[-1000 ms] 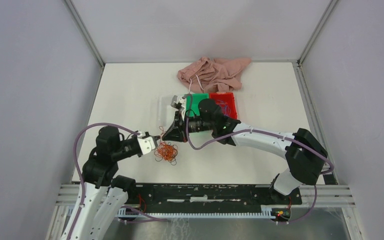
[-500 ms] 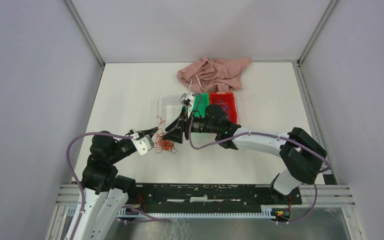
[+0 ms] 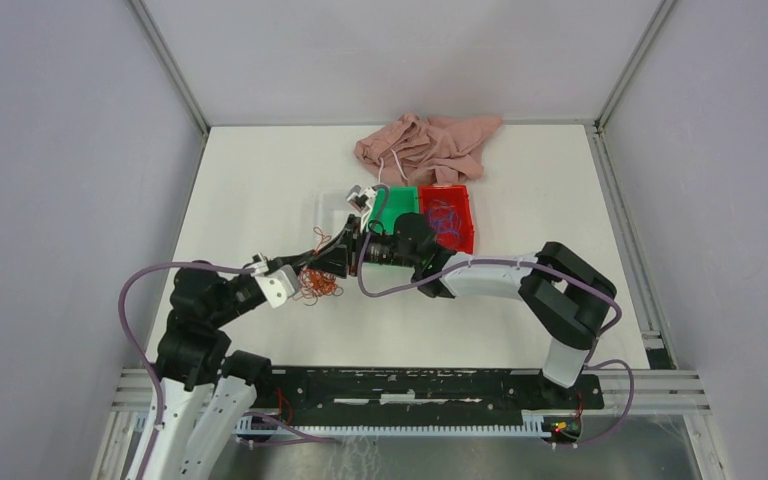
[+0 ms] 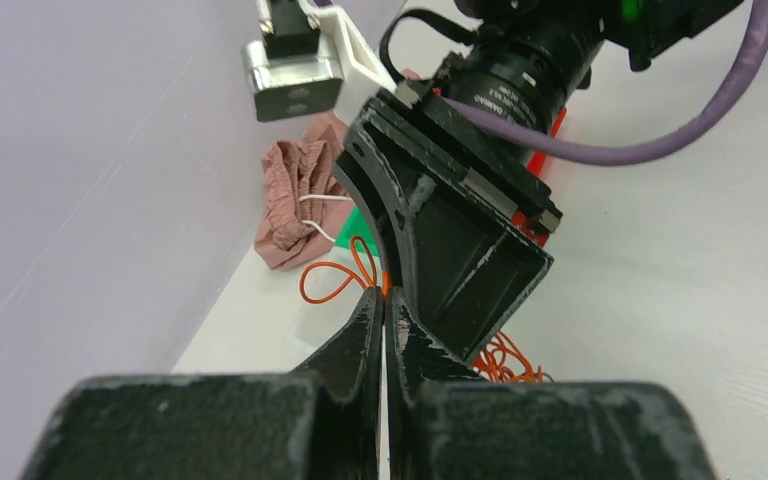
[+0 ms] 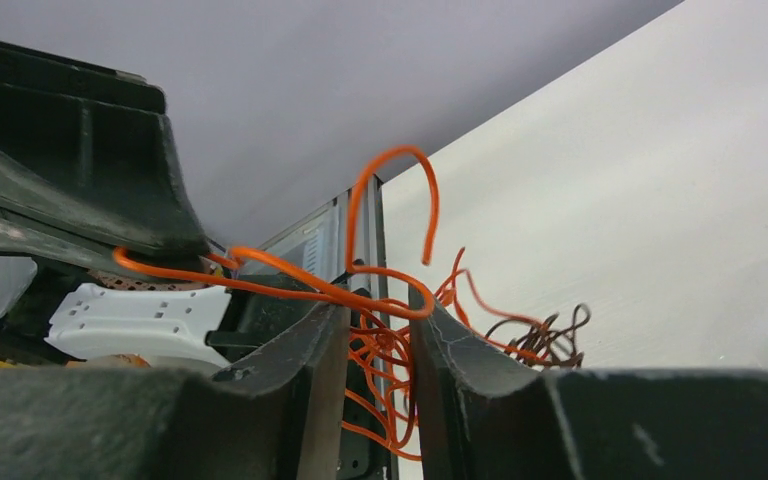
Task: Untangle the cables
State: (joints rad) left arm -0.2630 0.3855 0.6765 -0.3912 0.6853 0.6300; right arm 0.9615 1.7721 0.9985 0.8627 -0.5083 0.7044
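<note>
From above, the cables (image 3: 317,285) are hanging as an orange tangle above the table (image 3: 250,190), toward its near left, touching the left gripper (image 3: 305,268) and the right gripper (image 3: 328,264). In the left wrist view, the left fingers are pressing together on one orange strand. In the right wrist view, the right fingers are standing apart, with strands passing between them.

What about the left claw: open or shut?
Shut: the left claw is closed tight on an orange strand of the cables.
</note>
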